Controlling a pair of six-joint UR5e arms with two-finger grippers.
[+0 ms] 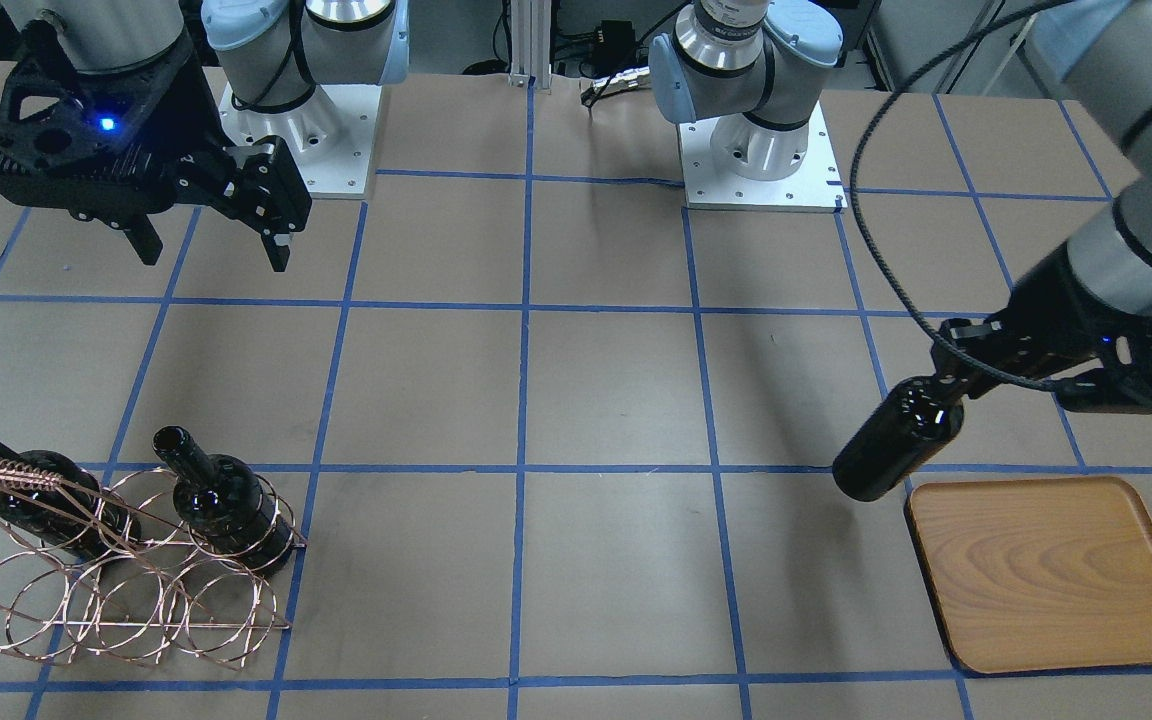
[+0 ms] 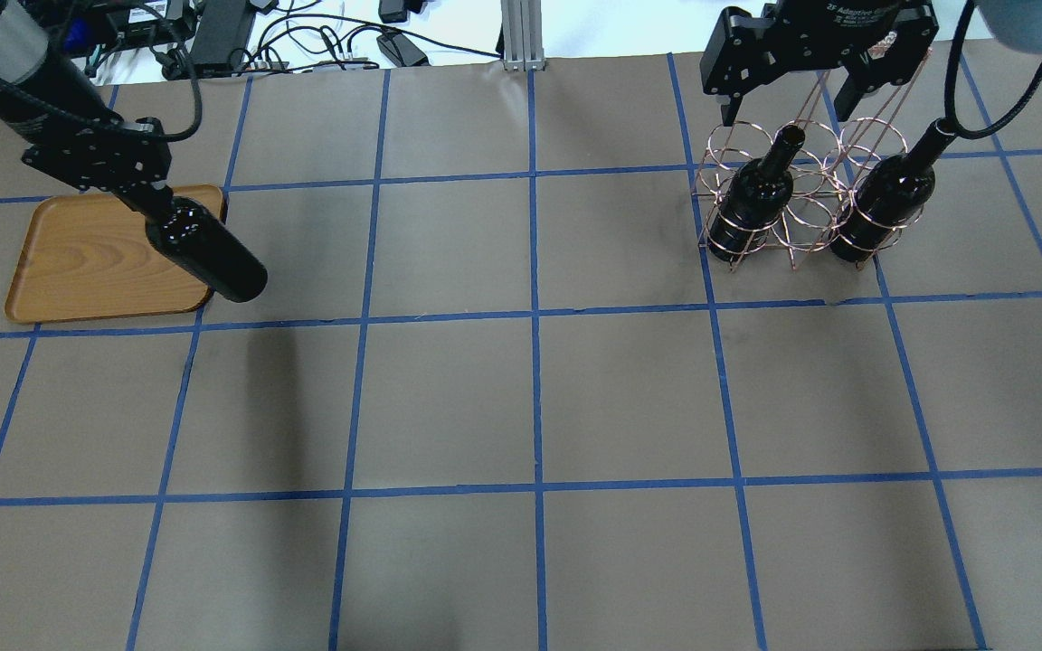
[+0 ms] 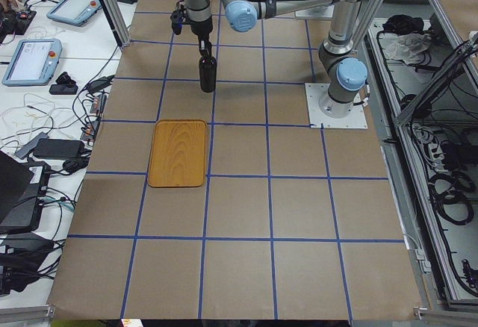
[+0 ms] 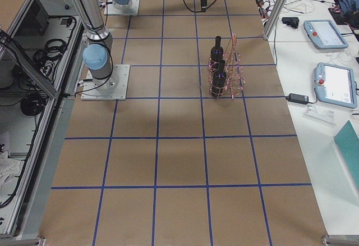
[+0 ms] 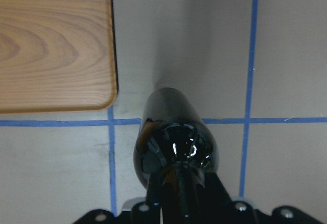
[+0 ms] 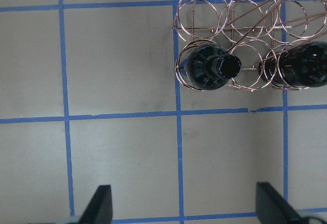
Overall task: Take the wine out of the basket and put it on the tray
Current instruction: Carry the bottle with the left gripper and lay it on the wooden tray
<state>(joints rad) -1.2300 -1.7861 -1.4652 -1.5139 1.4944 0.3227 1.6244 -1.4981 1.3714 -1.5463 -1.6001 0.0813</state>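
Note:
My left gripper (image 1: 961, 375) is shut on the neck of a near-black wine bottle (image 1: 894, 447) and holds it upright in the air. In the left wrist view the bottle (image 5: 173, 137) hangs over bare table just beside the corner of the wooden tray (image 5: 51, 45). The tray (image 1: 1046, 570) holds nothing. The copper wire basket (image 1: 126, 600) holds two more bottles, one (image 1: 226, 505) upright-tilted and another (image 1: 46, 500) beside it. My right gripper (image 1: 216, 250) is open and empty, high above the table behind the basket. In the right wrist view its fingertips (image 6: 99, 206) stand wide apart.
Brown paper with blue tape grid lines covers the table (image 2: 530, 407). The two arm bases (image 1: 756, 160) stand at the robot's edge. Cables and tablets lie off the table on the operators' side (image 3: 45, 51).

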